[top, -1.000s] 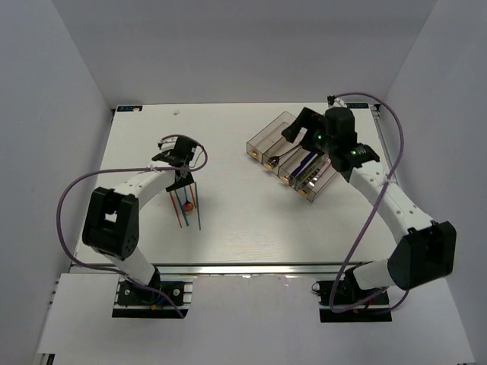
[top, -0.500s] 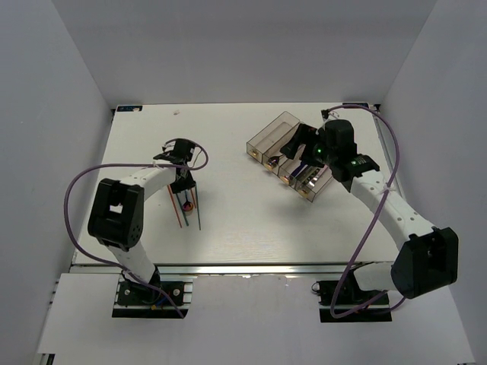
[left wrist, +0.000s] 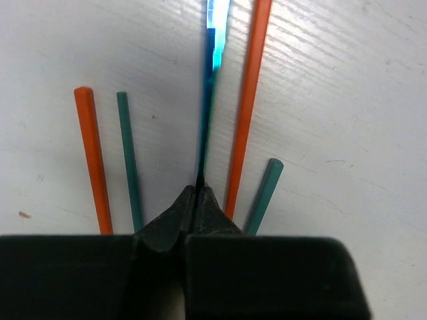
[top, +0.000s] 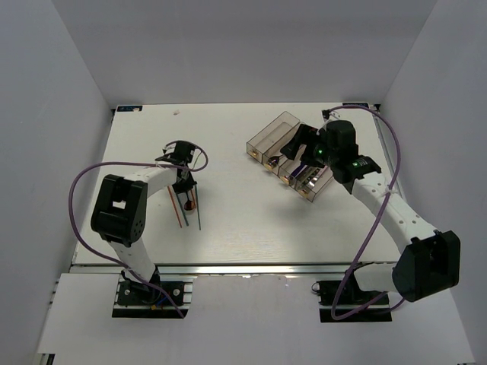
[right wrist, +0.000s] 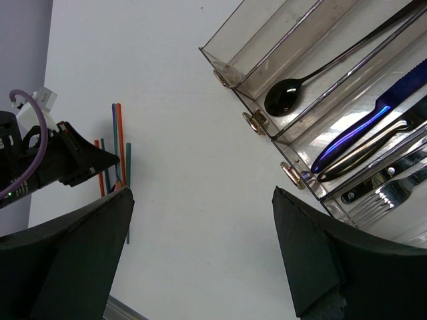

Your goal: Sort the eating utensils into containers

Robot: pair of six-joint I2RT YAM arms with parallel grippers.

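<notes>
On the table's left, orange chopsticks (left wrist: 248,107), green chopsticks (left wrist: 128,160) and a blue-handled spoon (left wrist: 215,47) lie side by side (top: 190,211), with something red (top: 189,204) among them. My left gripper (left wrist: 199,193) is down on them, its jaws shut on the spoon's handle. The containers (top: 293,156) stand at the back right: one bin holds a black spoon (right wrist: 287,93), another a blue knife (right wrist: 373,120) and a dark knife, the last one forks (right wrist: 380,193). My right gripper (right wrist: 200,247) hovers open beside the bins (top: 298,146).
The end bin (right wrist: 267,40) nearest the table's middle holds nothing. White walls close in the table on three sides. Purple cables loop off both arms. Bare white table (top: 243,213) lies between the chopsticks and the bins.
My left gripper's jaws have come together on the spoon's handle. The right arm shifted slightly toward the bins early on, and is still moving.
</notes>
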